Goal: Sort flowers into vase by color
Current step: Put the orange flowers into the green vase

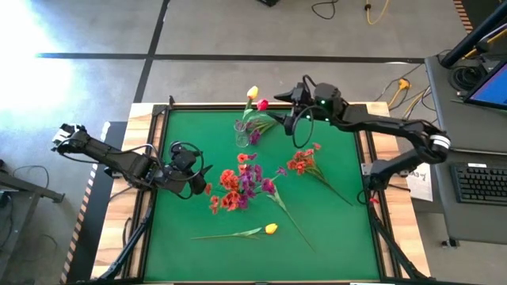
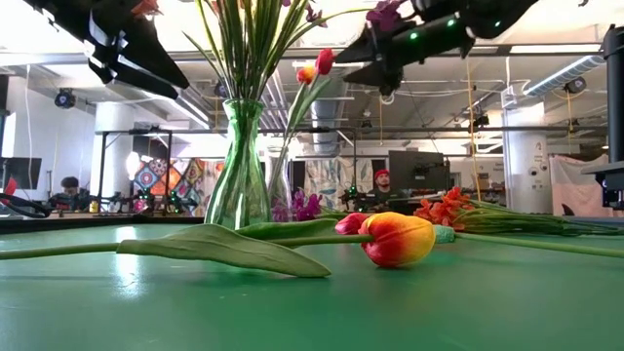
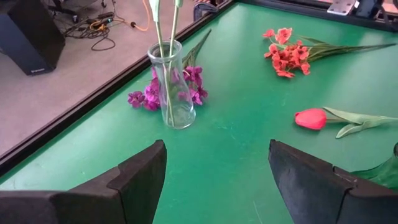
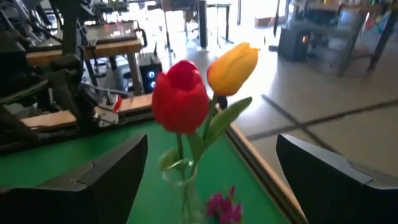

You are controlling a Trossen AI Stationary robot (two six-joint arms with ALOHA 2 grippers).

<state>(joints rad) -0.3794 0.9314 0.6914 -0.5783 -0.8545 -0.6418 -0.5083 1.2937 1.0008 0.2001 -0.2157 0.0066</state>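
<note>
Right now the clear glass vase (image 1: 242,134) stands near the far edge of the green table (image 1: 341,229), holding a yellow tulip (image 1: 253,93) and a red tulip (image 1: 262,104) on thin stems, with a purple spray (image 1: 254,136) lying against its base. Just beside it, the right gripper (image 1: 277,98) hovers by the two tulip heads, its fingers spread apart and holding nothing. Over the left side of the table, the left gripper (image 1: 207,180) hangs with its fingers parted and empty too, next to a second glass vase holding orange-red sprays (image 1: 230,190) and purple sprays (image 1: 252,180) in the middle. Another orange-red spray (image 1: 303,161) lies toward the right edge, and a yellow-orange tulip (image 1: 271,229) lies near the front edge
</note>
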